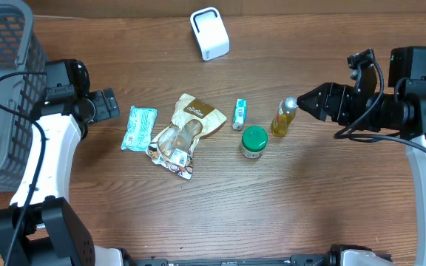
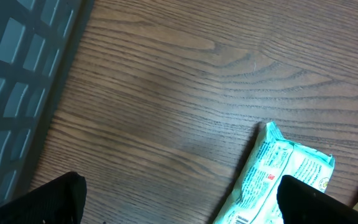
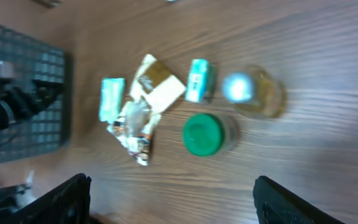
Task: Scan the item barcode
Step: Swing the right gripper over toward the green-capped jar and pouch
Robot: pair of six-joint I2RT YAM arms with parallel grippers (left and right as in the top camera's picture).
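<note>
The right gripper (image 1: 305, 101), seemingly wide open and empty beside the yellow bottle (image 1: 283, 118), should straddle it squarely.

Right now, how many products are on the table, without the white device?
5: teal packet leftmost, brown snack bag beside it, small teal box, green-lidded jar below it, yellow bottle rightmost. None looks hidden.

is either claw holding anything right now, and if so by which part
Nothing is held. The left claw is open beside the teal packet, and the right claw is open near the yellow bottle, with nothing between its fingers.
</note>
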